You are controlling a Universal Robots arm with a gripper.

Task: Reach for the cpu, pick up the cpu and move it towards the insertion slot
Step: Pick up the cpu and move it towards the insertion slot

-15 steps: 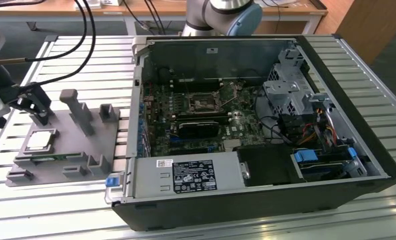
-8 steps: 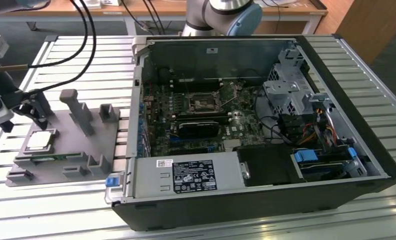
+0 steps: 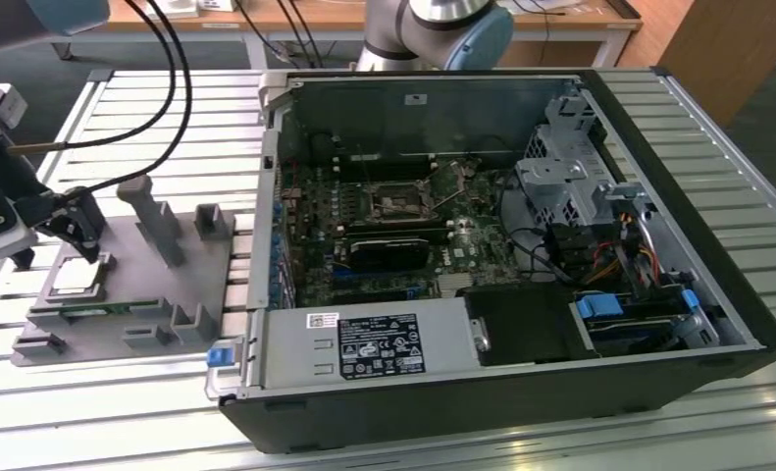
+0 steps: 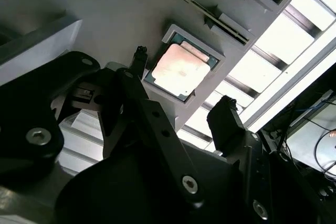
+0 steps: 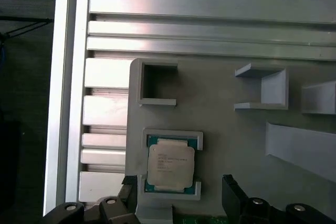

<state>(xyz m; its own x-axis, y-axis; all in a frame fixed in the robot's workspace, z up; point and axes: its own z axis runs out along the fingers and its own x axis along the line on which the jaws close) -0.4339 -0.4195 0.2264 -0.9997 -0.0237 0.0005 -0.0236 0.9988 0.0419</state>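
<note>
Reach stage, grasp not yet made. The cpu (image 3: pixel 77 278) lies flat, metal top up, in a square pocket of the grey fixture (image 3: pixel 165 285), which rests on the slatted surface (image 3: pixel 139 118) at the exterior view's left, outside the open case (image 3: pixel 649 108). The claw (image 3: pixel 58 257) hovers just above it, spread; in both wrist views the cpu (image 5: pixel 170 165) (image 4: pixel 180 70) sits between the two dark fingers (image 5: pixel 233 195), which straddle it without touching. Nothing is held. The slot (image 3: pixel 397 201), a shiny frame with a dark centre on the board (image 3: pixel 361 235) inside the case, lies well apart from the fixture, toward the exterior view's right. Judged from this pose, a grasp calls for a short straight descent that keeps the claw centred, so the fingers pass outside the chip's edges and clear the pocket's raised corner walls, then a gentle, even closure on two opposite sides. The lift should stay vertical until the chip is free of the pocket, since a tilt could jam it.
</note>
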